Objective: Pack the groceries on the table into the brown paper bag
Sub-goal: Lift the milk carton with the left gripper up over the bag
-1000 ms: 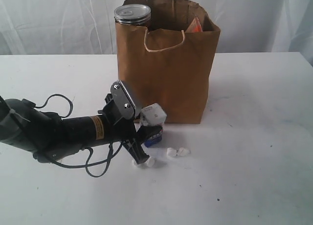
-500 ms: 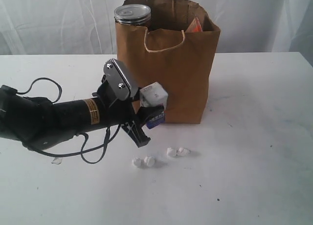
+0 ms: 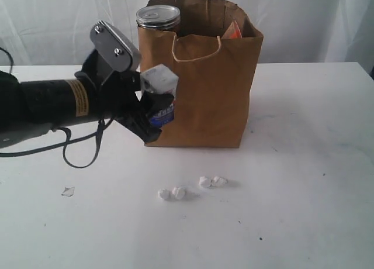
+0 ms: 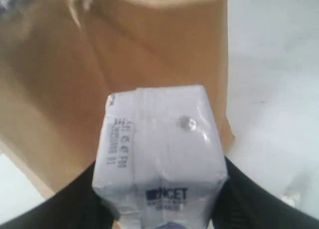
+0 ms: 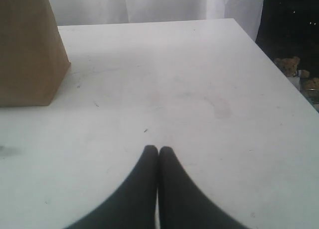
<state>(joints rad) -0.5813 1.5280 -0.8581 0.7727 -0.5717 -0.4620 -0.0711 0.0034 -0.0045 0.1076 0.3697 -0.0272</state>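
Observation:
My left gripper [image 3: 153,108] is shut on the small white-blue carton [image 3: 159,82] [image 4: 159,154] and holds it in the air against the left front of the brown paper bag [image 3: 207,76] [image 4: 89,79]. Out of the bag's open mouth stick a silver-topped can [image 3: 158,16] and an orange-labelled pouch [image 3: 234,29]. Several small white lumps [image 3: 190,188] lie on the table [image 3: 304,181] in front of the bag. In the right wrist view my right gripper [image 5: 158,150] hangs shut and empty over bare table [image 5: 199,89], with the bag's corner [image 5: 27,50] off to one side.
A small pale chip [image 3: 68,191] lies on the table at the left. A white curtain [image 3: 70,23] hangs behind the table. The table's far right edge [image 5: 279,74] borders a dark area with clutter.
The left gripper has lifted the carton from table level beside the lumps up and to the left, to about mid-height of the bag. The right gripper has not moved.

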